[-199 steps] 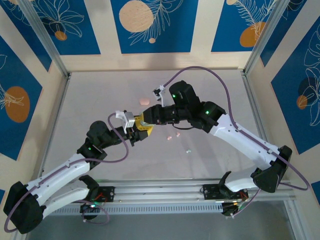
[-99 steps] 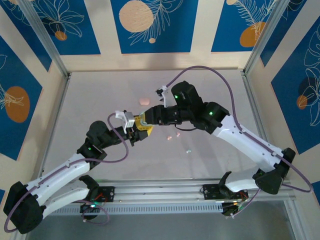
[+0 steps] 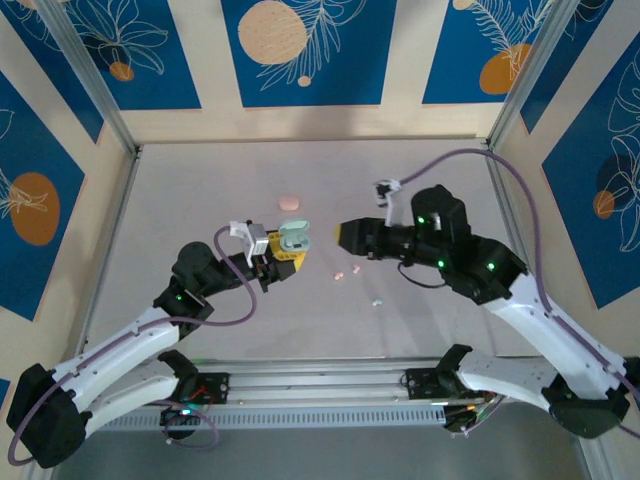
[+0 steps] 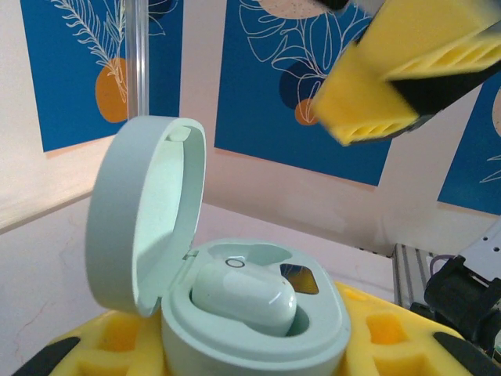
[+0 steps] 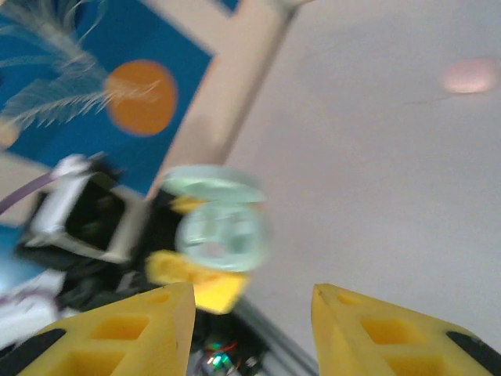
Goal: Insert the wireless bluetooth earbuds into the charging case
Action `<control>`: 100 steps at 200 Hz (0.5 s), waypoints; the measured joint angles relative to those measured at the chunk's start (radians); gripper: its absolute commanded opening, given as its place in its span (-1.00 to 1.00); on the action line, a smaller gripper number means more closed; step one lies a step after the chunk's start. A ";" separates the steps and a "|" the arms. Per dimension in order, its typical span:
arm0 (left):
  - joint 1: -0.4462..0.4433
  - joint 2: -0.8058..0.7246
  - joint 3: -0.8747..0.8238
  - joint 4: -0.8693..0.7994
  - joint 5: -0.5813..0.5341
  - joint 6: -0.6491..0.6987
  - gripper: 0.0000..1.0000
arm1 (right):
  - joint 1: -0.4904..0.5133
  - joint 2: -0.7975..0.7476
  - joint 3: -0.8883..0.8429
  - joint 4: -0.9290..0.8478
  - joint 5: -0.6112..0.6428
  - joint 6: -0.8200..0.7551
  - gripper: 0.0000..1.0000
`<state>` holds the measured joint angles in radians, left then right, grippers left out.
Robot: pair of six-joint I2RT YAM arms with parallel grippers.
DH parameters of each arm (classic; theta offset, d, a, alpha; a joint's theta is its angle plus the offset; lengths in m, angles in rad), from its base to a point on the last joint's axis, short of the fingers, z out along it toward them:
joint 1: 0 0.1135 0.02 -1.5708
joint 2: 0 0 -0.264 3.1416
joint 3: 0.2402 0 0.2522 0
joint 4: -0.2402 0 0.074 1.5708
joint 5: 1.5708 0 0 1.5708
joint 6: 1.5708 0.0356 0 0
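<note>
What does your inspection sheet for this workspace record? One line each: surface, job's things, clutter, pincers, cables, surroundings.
Surface: pale table, no spill seen.
Job's things: mint charging case held, lid open, one mint earbud seated; two pink earbuds and one pale earbud loose on table.
Clutter: small pink oval object farther back.
Pincers: left pincer shut on the case; right pincer open, empty.
Cables: purple cable loops over right arm; another beside left arm.
Surroundings: blue leaf-print panels, metal frame.

- Open air lies between the right hand [image 3: 345,235] and the mint case [image 3: 294,237] in the left hand [image 3: 286,256].
- The case's raised lid [image 4: 133,219] walls one side; its top is open.
- Loose buds [image 3: 340,272], seemingly three, dot the worktop [image 3: 200,190] near that gap.
</note>
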<state>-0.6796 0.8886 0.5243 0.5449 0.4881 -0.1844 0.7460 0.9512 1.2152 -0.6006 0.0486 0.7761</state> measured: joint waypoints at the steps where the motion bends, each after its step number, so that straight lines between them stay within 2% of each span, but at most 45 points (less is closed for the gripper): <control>1: 0.000 0.000 0.000 0.000 0.000 0.000 -0.49 | -0.010 -0.007 -0.008 -0.002 0.006 0.004 -0.11; 29: 0.000 -0.023 0.000 0.000 0.000 0.000 -0.49 | -0.243 -0.085 -0.204 -0.077 0.045 0.051 -0.11; 54: 0.000 -0.029 0.000 0.000 0.000 0.000 -0.49 | -0.413 -0.035 -0.407 -0.084 -0.037 0.067 -0.13; 75: 0.000 -0.027 0.000 0.000 0.000 0.000 -0.49 | -0.455 0.069 -0.520 -0.089 -0.098 0.074 -0.12; 100: 0.000 -0.019 0.000 0.000 0.000 0.000 -0.49 | -0.447 0.177 -0.537 -0.074 -0.148 0.079 -0.08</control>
<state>-0.6796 0.8700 0.5243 0.5446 0.4881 -0.1844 0.2993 1.1278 0.6781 -0.6743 -0.0990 0.8551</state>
